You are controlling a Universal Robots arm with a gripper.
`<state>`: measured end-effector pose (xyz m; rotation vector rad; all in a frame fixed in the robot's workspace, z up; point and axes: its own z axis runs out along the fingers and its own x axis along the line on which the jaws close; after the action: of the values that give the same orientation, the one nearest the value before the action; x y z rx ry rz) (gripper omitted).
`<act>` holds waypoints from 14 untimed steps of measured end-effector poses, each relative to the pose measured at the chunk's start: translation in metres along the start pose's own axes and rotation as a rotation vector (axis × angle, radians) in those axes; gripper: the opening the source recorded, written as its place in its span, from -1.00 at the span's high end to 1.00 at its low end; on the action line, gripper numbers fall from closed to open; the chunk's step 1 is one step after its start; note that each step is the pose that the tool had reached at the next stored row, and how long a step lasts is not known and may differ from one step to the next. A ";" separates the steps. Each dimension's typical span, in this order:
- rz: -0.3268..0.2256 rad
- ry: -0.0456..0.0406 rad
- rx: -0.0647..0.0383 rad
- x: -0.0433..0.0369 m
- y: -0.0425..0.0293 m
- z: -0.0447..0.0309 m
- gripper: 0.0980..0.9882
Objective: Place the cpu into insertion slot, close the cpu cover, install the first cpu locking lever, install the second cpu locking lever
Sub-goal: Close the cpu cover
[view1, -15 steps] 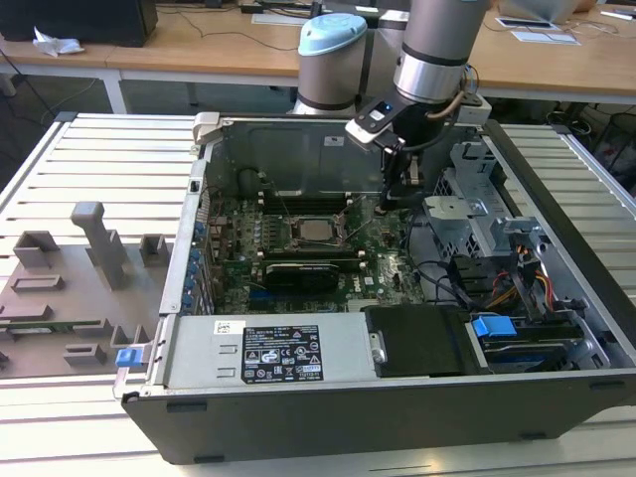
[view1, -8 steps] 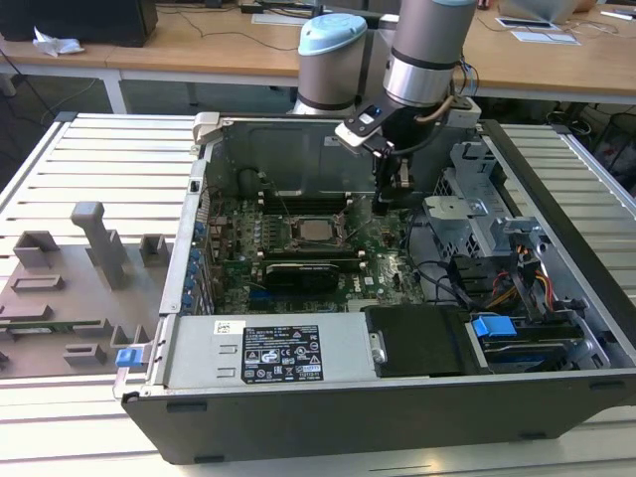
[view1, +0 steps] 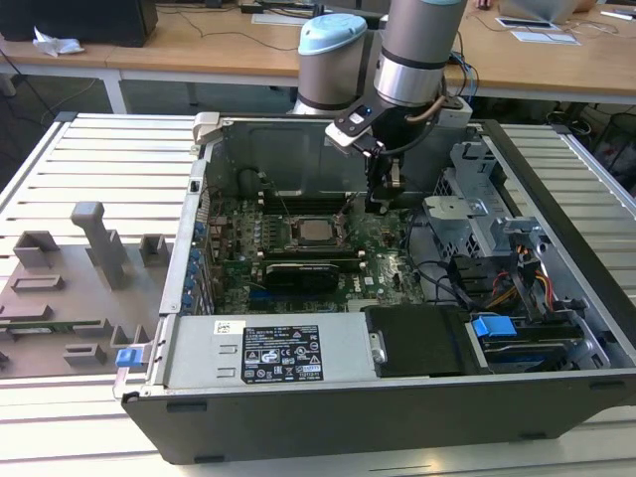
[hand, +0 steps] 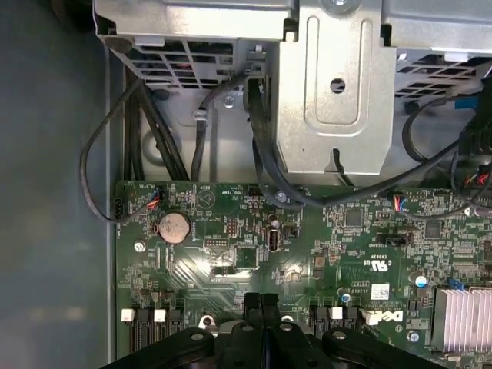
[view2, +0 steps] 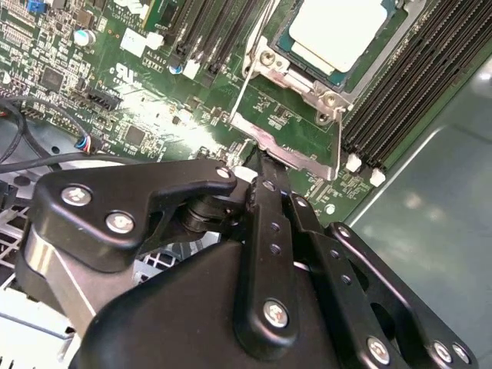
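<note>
- My end effector (hand: 261, 301) is narrow, fingers (view2: 267, 192) pressed together, nothing seen between them; the tips hover just over the green motherboard (hand: 231, 246).
- In the second wrist view the tips sit just beside a corner of the cpu cover (view2: 296, 81).
- A locking lever (view2: 244, 77), thin wire, slants past that corner; a second wire lever (view2: 339, 142) runs along the cover's edge near my fingers.
- The cpu (view2: 338, 31) lies in the insertion slot (view1: 294, 227), silver top up, with the cover's frame around it; can't tell if the frame is fully down.
- Black memory slots (view2: 400, 100) flank the socket on both sides.
- Further out on the board: coin cell (hand: 174, 227) and finned heatsink (hand: 461, 315).
- Black cables (hand: 265, 165) loop past a metal bracket (hand: 334, 92) beyond the board's edge.
- In the exterior view, the labelled power supply (view1: 283, 353) is at the case front and grey fixtures (view1: 99, 243) stand on the slatted bench (view1: 89, 159) at that view's left.
</note>
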<state>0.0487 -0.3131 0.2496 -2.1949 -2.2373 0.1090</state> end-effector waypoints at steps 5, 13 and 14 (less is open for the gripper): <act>0.000 0.0000 0.000 0.0001 -0.0057 0.0003 0.98; 0.000 0.0001 0.000 0.0003 -0.0166 0.0009 0.98; 0.000 0.0000 0.000 0.0004 -0.0183 0.0009 0.98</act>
<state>0.0304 -0.3131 0.2496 -2.1949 -2.2372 0.1090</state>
